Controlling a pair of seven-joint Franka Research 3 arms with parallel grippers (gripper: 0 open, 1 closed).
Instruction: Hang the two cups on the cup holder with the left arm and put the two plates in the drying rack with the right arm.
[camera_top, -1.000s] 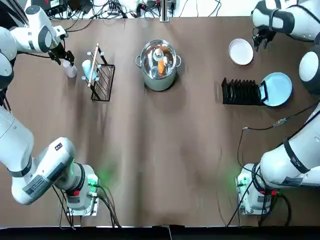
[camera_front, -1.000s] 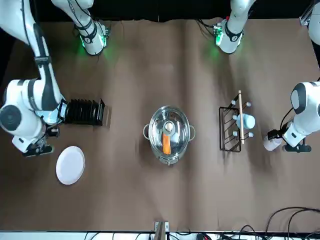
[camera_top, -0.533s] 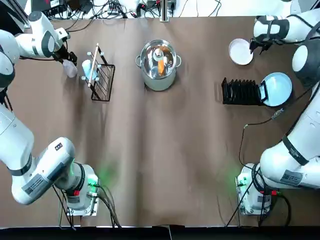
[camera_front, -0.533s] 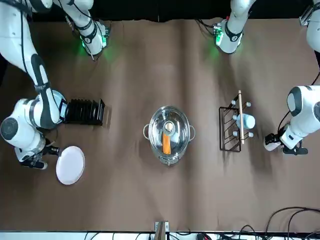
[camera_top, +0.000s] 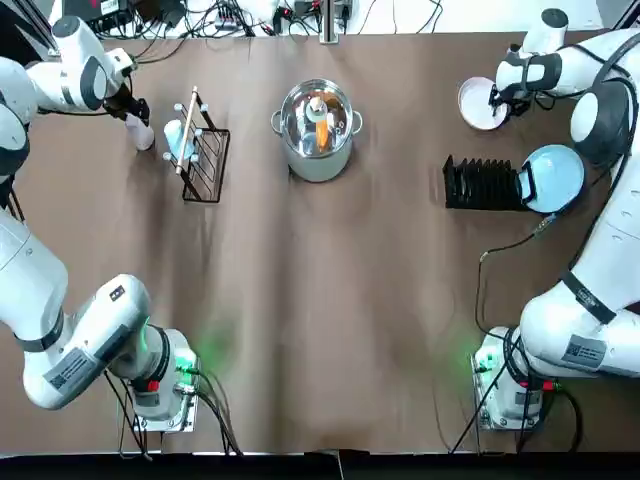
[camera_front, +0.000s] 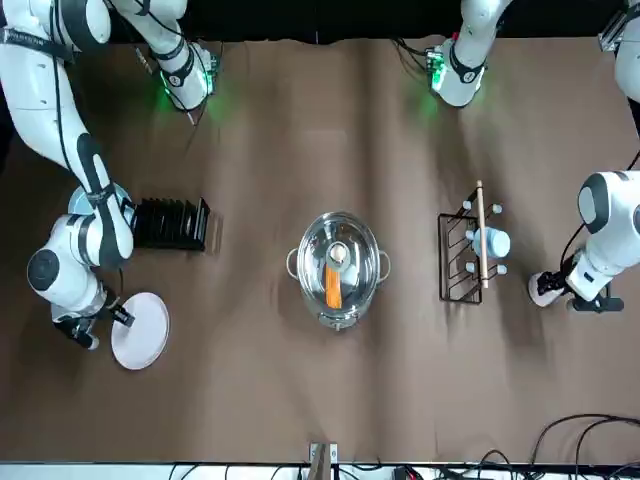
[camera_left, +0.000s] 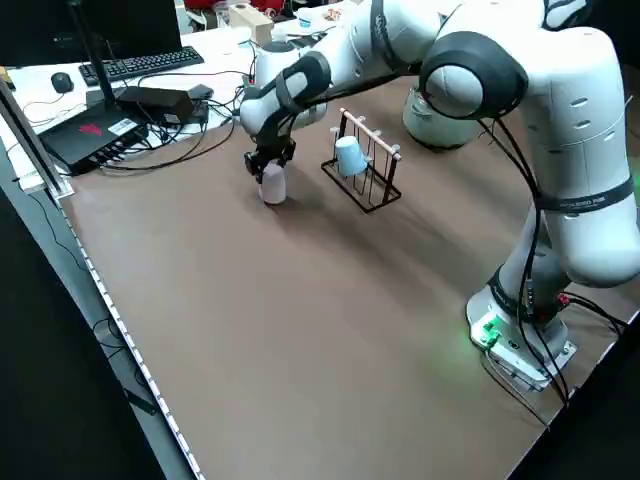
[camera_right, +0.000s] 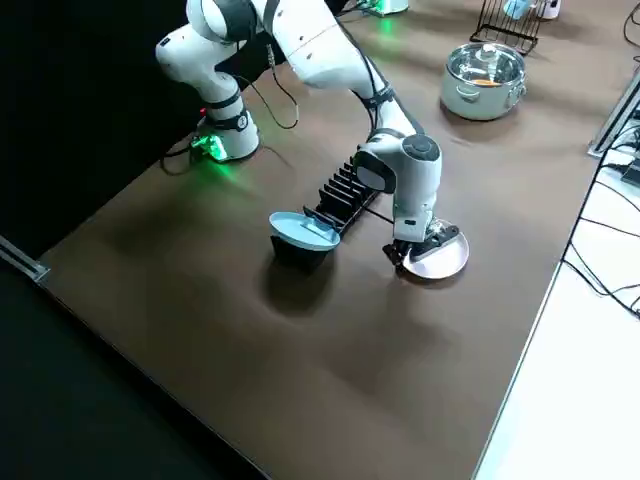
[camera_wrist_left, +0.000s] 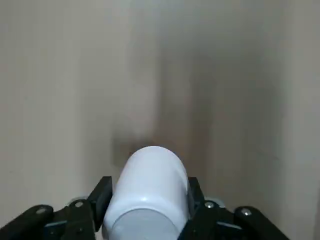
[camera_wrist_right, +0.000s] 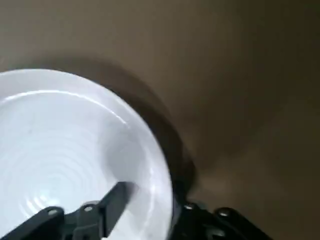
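Here, on the brown table (camera_top: 300, 300) I am working from afar, my left gripper (camera_top: 132, 112) stands at the far left corner with its fingers (camera_wrist_left: 102, 195) closed on either side of the white cup (camera_wrist_left: 150, 192), which looks to rest on the tabletop just beside the cup holder (camera_top: 200, 150). The light blue cup (camera_top: 180, 138) hangs on that wire stand already. Across the table my right gripper (camera_top: 497, 98) is down at the edge of the white plate (camera_top: 478, 103), one finger (camera_wrist_right: 117, 197) lying over the inside of the rim and the other outside it; whether the two are pinching the rim yet I cannot tell. The plate looks to lie flat on the table, near the drying rack (camera_top: 482, 184) but apart from it. The light blue plate (camera_top: 553, 178) sits tilted at the rack's outer end. A steel pot (camera_top: 318, 130) with something orange inside stands mid-table at the far side. Beyond the table's far edge (my left side camera shows it) a keyboard (camera_left: 130, 65) and cables (camera_left: 170, 140) crowd a desk.
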